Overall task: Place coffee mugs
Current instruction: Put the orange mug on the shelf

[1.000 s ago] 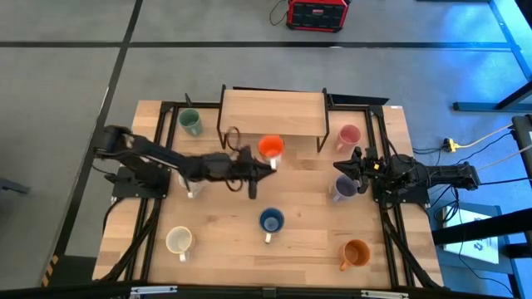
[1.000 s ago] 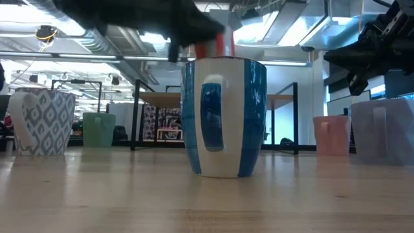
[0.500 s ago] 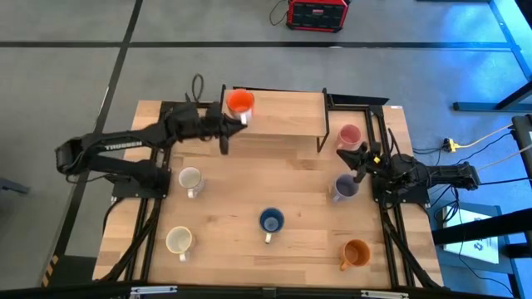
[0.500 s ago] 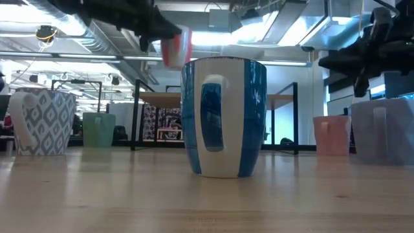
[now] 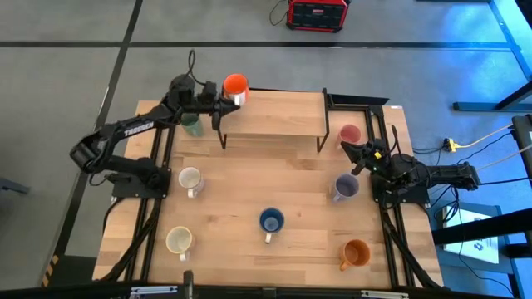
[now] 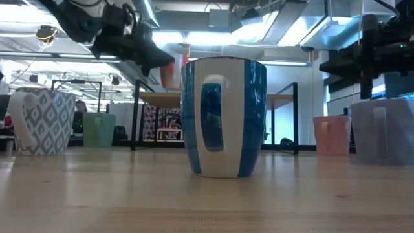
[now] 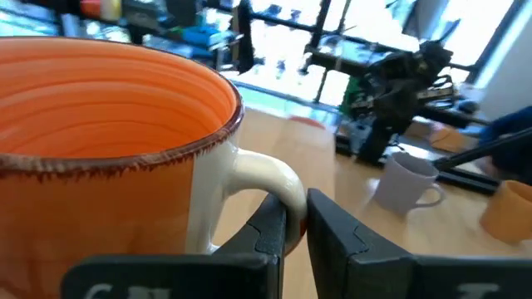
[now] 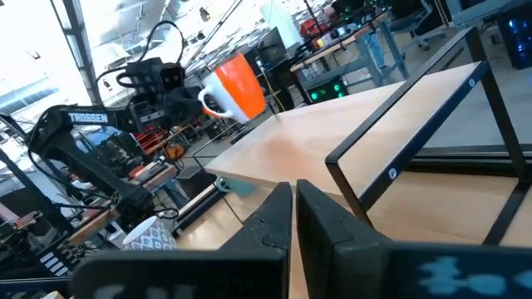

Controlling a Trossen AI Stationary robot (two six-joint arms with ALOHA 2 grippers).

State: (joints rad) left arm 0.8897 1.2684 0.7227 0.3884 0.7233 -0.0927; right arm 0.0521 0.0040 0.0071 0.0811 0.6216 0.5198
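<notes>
Just ahead of my left gripper [image 5: 223, 103], pinched on its handle, hangs the orange-red mug [image 5: 236, 85], over the shelf's [image 5: 274, 116] far left corner. I judge lowering comes next. My right gripper [image 5: 356, 150], shut empty, waits near the lavender mug [image 5: 346, 185].

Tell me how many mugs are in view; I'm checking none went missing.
8: orange-red at the shelf's corner, green under the left arm, pink, lavender, patterned white, cream, blue, amber.

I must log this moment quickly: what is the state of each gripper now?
Left gripper: shut on the orange-red mug, by its handle.
Right gripper: shut, holding nothing.
</notes>
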